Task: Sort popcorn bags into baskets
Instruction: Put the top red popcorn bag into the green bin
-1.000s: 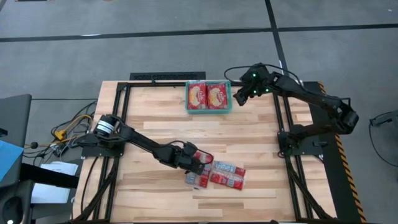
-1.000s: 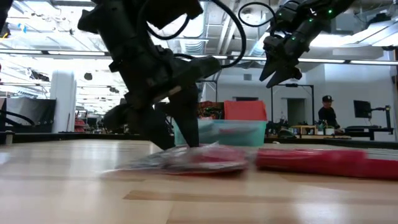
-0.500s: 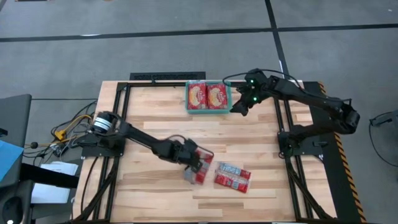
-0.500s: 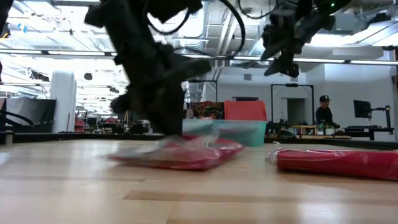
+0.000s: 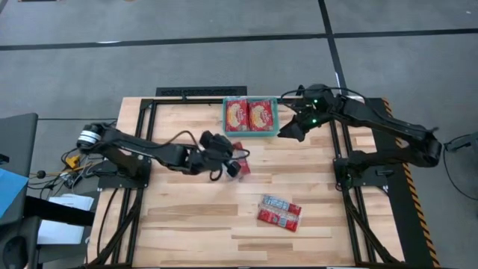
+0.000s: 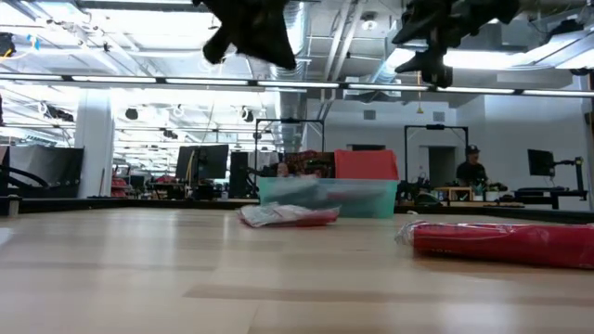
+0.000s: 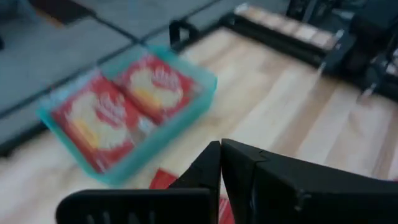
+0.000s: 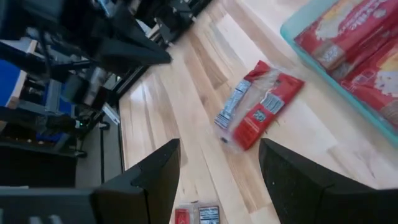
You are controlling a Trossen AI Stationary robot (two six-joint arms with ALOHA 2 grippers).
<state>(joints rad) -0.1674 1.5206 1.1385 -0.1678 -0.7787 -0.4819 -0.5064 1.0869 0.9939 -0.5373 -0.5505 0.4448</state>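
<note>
Wooden table (image 5: pixel 187 217) seen from above, with both arms reaching inward over it. At the far left, off the table edge, lie loose cables (image 5: pixel 75 161) and a dark object.

The left arm stretches high and nearly level from its base at the left edge toward the table's middle. The left gripper (image 5: pixel 233 166) has its fingers pressed together, as its own wrist view shows, where the two dark fingers (image 7: pixel 219 163) meet at a point. Whether they pinch the popcorn bag (image 5: pixel 240 166) just beside them cannot be told from above; in the low view that small red bag (image 6: pixel 288 216) lies flat on the wood in front of the basket, with the gripper high above it. In the right wrist view the same bag (image 8: pixel 261 111) lies alone on the boards, touching nothing.

At the table's far edge, middle, stands the teal basket (image 5: pixel 275 119), holding two squarish red bags (image 5: pixel 249 115) side by side that fill it; nothing covers it.

Nearer the front, right of centre, a single red bag (image 5: pixel 278 211) lies well apart from both grippers.

The right arm bends from its base at the right edge toward the basket. The right gripper (image 5: pixel 287 131) hangs just beside the basket's right end, fingers (image 8: pixel 155 171) spread wide and holding nothing.

In the room beyond, a person (image 6: pixel 473 169) stands by a screen.
</note>
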